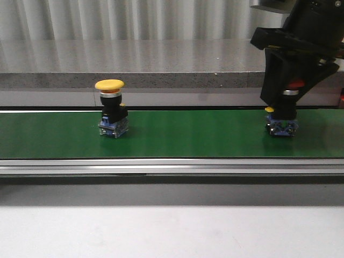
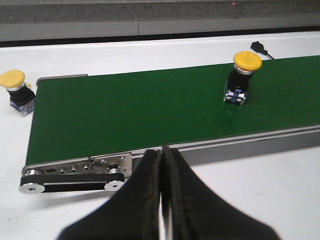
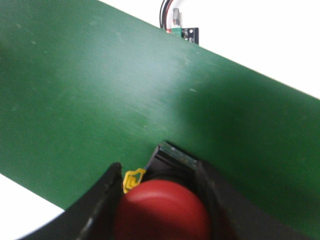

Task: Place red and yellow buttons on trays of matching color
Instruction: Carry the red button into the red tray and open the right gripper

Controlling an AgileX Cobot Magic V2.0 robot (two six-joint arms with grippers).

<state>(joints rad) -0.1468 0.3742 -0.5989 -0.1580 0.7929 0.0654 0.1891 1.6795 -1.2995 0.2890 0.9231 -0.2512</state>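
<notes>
Gripping red button [image 3: 162, 210], right end effector [image 1: 284, 102], green belt [image 1: 188, 131]

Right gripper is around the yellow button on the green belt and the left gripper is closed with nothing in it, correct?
Not quite. The right gripper is around the red button, as the right wrist view shows. The yellow button stands free further along the green belt. The left gripper is indeed closed and empty.
</notes>
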